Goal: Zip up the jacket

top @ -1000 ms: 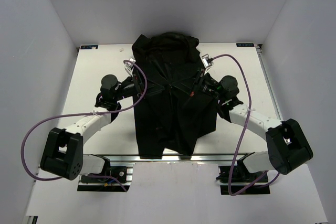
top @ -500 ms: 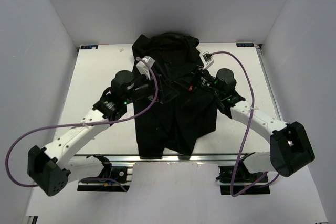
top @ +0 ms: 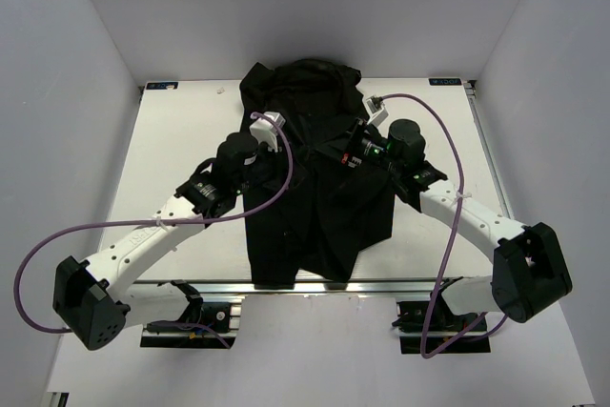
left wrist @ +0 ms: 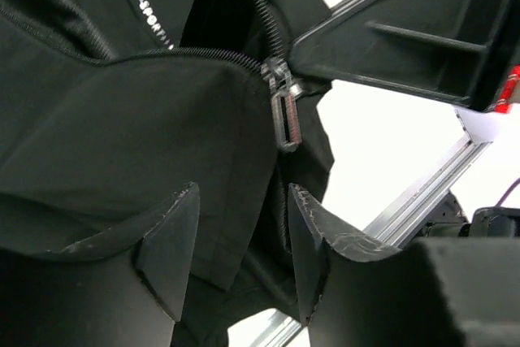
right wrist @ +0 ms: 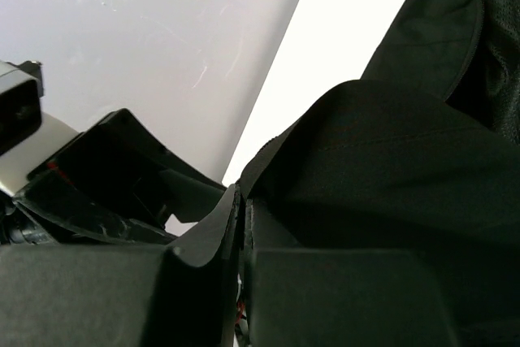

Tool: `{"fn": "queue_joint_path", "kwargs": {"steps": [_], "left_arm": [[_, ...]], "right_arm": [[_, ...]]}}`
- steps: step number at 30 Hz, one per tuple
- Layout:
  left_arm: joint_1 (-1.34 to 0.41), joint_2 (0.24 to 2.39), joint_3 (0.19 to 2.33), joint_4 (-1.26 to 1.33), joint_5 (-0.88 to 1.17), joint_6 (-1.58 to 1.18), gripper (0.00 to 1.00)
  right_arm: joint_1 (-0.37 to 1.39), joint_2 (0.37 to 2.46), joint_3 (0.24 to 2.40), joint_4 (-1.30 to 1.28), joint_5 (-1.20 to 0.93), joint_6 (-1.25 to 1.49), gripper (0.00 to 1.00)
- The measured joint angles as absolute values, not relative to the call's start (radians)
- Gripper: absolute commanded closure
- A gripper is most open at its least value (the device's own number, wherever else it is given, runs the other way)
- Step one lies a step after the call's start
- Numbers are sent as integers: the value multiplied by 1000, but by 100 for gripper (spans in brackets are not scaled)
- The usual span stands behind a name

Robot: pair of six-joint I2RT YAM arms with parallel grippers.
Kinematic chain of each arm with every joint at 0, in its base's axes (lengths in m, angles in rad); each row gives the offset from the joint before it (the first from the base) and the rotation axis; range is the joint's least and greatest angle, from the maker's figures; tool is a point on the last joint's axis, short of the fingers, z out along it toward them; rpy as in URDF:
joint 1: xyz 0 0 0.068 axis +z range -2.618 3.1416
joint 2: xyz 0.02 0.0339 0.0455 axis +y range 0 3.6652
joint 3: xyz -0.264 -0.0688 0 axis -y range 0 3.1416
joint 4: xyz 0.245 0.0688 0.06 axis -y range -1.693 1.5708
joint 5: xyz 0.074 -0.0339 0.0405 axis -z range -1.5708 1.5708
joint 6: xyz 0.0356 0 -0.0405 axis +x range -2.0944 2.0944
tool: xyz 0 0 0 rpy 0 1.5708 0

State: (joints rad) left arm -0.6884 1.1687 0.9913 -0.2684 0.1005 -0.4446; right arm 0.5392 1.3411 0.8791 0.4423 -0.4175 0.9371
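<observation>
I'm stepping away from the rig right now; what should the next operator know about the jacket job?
Left gripper: open, jaws astride the front edge of the jacket near the zipper slider.
Right gripper: shut, pinching the jacket at the slider.
The jacket lies spread on the table.
Done: slider on its track.
Left: unjoined teeth run past it; probably clamp, then pull the slider along.

Left hand [left wrist: 242, 201] half open, right hand [right wrist: 242, 198] tightly shut, both angled inward.
</observation>
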Motion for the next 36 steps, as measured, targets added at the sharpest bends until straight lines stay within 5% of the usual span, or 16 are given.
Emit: {"fn": "queue_joint_path", "kwargs": {"steps": [10, 14, 16, 21, 24, 29, 35, 36], "left_arm": [[-689, 1235, 1015, -190, 130, -415, 55], [-689, 1248, 1022, -183, 129, -409, 72], [-690, 1248, 1039, -188, 110, -404, 88], [-690, 1249, 1098, -205, 69, -377, 90], [-690, 1261, 1129, -213, 67, -358, 86], [-690, 1291, 1166, -208, 77, -329, 54], [-690, 1301, 1194, -224, 71, -310, 29], [-690, 1301, 1195, -230, 69, -314, 15]], "right_arm": [[539, 1341, 896, 405, -427, 918, 100], [539, 1341, 905, 393, -434, 908, 100], [539, 1341, 907, 390, -437, 904, 100], [538, 1341, 915, 373, -436, 885, 100], [538, 1341, 921, 367, -439, 875, 100], [538, 1341, 921, 352, -465, 860, 100], [540, 1341, 921, 346, -482, 857, 100], [540, 1341, 921, 346, -482, 857, 100]]}}
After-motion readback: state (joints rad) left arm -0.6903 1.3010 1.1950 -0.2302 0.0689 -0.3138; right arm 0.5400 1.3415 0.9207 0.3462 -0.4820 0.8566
